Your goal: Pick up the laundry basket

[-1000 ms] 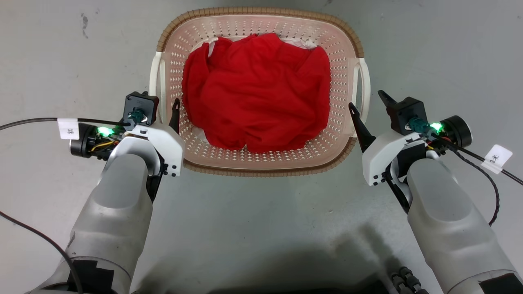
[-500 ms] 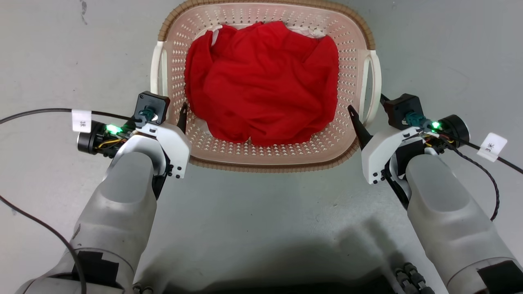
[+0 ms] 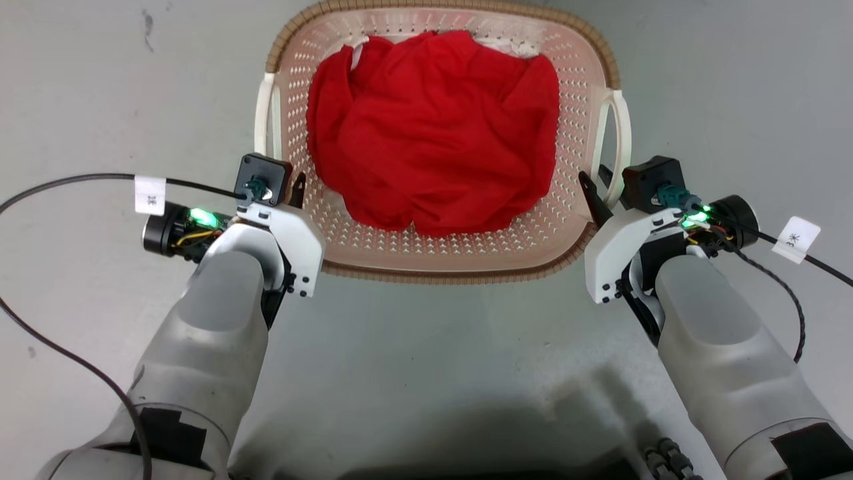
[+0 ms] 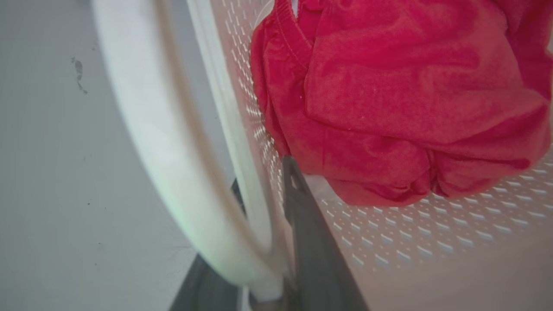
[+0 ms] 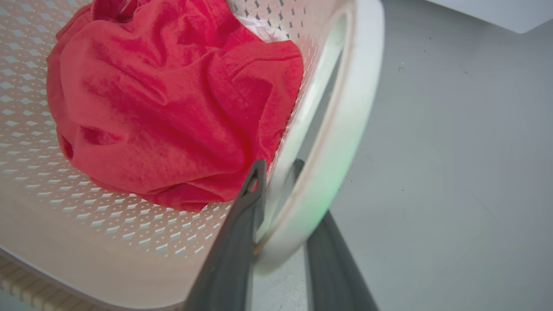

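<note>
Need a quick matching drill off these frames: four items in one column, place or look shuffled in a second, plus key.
Column one
1. red cloth
2. left pincer
3. right pincer
4. laundry basket rim

Column two
A. brown, woven look
B. one finger on either side of the left handle
C. heaped inside the basket
D. one finger on either side of the right handle

Pairs: 1-C, 2-B, 3-D, 4-A

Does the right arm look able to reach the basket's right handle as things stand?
Probably yes: the right gripper straddles the handle, one finger inside the basket, one outside; nothing blocks it.
</note>
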Motion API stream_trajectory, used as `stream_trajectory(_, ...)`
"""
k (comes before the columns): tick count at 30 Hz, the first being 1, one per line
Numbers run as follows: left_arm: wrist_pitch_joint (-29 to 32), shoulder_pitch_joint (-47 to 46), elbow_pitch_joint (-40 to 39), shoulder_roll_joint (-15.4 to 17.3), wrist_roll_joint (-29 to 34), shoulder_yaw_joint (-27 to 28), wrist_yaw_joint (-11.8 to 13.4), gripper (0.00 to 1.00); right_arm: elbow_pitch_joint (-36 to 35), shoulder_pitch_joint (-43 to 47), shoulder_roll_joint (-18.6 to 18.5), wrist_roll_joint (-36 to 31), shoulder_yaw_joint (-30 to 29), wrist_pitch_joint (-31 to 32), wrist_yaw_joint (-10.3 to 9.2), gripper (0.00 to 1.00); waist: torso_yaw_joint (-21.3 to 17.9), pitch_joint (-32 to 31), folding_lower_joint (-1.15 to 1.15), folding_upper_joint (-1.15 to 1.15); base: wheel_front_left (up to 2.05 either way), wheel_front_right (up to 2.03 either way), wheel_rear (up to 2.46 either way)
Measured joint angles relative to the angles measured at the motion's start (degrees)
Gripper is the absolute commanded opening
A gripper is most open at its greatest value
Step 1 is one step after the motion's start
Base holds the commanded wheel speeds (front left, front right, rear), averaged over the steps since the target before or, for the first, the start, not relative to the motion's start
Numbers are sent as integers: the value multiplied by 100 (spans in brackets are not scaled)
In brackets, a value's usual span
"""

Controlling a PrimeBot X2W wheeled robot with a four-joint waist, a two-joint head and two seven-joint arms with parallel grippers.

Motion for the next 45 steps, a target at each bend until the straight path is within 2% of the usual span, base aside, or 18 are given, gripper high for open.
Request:
stream_trajectory(13, 147, 572, 27, -56, -261, -16, -75, 0, 438, 196, 20, -80, -10, 3, 7, 0, 77, -891, 0, 0, 0, 0, 0)
stream_trajectory(20, 288, 1092, 21, -103, -354, -77, -129, 0, 694, 530, 40, 14, 74, 18, 9, 0, 122, -1621, 0, 0, 0, 0, 0)
stream_trajectory(28, 583, 1775, 19, -169, -493, -157, -178, 0, 838, 1044, 60, 155, 244, 316, 16, 0, 189, -2580, 0, 0, 0, 0, 0)
stream_trajectory(37, 964, 2427, 23, -218, -601, -279, -223, 0, 875, 1590, 63, 465, 709, 829, 18, 0, 257, -3523, 0, 0, 0, 0, 0)
stream_trajectory(45, 1274, 2859, 38, -234, -687, -444, -245, 0, 748, 2087, 26, 1158, 1432, 1376, 8, 0, 320, -4198, 0, 0, 0, 0, 0)
